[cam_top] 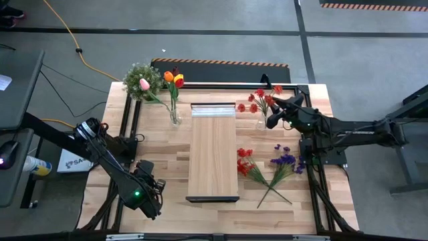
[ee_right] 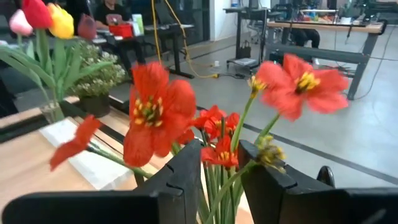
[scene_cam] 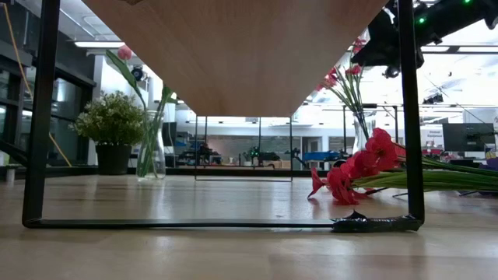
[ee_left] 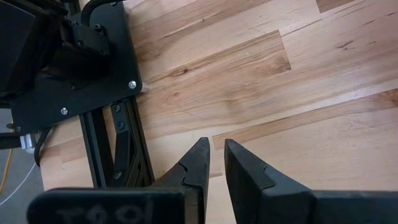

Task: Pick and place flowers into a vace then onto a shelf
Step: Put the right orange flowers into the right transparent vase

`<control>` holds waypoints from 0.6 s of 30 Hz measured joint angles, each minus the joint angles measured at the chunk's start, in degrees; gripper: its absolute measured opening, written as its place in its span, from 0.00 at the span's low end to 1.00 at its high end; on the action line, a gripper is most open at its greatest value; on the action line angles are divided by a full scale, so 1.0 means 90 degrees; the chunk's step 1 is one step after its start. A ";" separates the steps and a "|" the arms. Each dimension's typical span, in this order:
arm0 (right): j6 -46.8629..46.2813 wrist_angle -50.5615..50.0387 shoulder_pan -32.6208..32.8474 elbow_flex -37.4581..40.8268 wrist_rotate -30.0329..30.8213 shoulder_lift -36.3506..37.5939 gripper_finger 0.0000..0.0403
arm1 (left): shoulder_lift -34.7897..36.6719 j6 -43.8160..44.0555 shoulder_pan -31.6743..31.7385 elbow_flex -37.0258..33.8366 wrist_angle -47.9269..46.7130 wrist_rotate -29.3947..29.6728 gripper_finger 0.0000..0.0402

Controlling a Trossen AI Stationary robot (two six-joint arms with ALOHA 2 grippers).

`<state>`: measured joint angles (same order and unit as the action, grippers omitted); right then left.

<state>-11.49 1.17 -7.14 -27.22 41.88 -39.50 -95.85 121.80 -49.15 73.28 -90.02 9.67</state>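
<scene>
- Left pincer (cam_top: 152, 199): parked low at the table's near-left edge, well left of the shelf's (cam_top: 212, 150) black-bracket end. Fingers (ee_left: 198, 163) nearly together with a thin gap, nothing between them, bare table (ee_left: 261, 74) underneath. Waiting arm.
- Potted plant (cam_top: 141, 80): at the far-left corner, beyond and left of the shelf. Not part of the job.
- Left vase (cam_top: 174, 115): just off the shelf's far-left corner, already holding tulips (cam_top: 173, 78), orange and yellow heads with a pink one leaning toward the plant.
- Shelf: lies lengthwise down the table's middle, pale strip at the far end, nothing on it.
- Right vase (cam_top: 261, 119): just right of the shelf's far end, with a red spray (cam_top: 259, 98) standing in it.
- Loose flowers: red bunch (cam_top: 245, 162) and purple spray (cam_top: 283, 161) lie flat to the right of the shelf, nearer its bracket end, stems crossing.
- Right pincer (cam_top: 273, 121): at the right vase, over the red spray. Wrist view shows the jaws parted, stems running up through the gap between fingers (ee_right: 180, 177); reads as letting go, not clamped.
- Step in hand, as judged: seating the red spray in the right vase.
- Next move calls for: lifting clear without dragging stems or tipping the vase, then reaching for the loose flowers. Vases not yet on the shelf.
</scene>
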 joint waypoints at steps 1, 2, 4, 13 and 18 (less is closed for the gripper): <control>0.0004 0.0000 0.0001 0.0000 -0.0016 0.0056 0.25 | 0.0000 0.0000 0.0000 0.0000 0.0001 0.0000 0.21; 0.0025 -0.0001 0.0001 0.0000 -0.0022 0.0107 0.25 | 0.0000 0.0000 0.0000 0.0000 0.0000 0.0000 0.21; 0.0151 0.0000 0.0001 0.0000 -0.0039 0.0203 0.25 | 0.0000 0.0000 0.0000 0.0000 0.0000 0.0000 0.21; 0.0340 -0.0002 0.0001 0.0000 -0.0499 0.0635 0.25 | 0.0000 0.0000 0.0000 0.0000 0.0000 0.0000 0.21; 0.0342 0.0034 0.0001 0.0000 -0.0767 0.0900 0.25 | 0.0000 0.0000 0.0000 0.0000 0.0000 0.0000 0.21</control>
<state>-8.40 1.47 -7.14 -27.22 34.97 -31.40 -95.85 121.80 -49.15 73.28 -90.02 9.67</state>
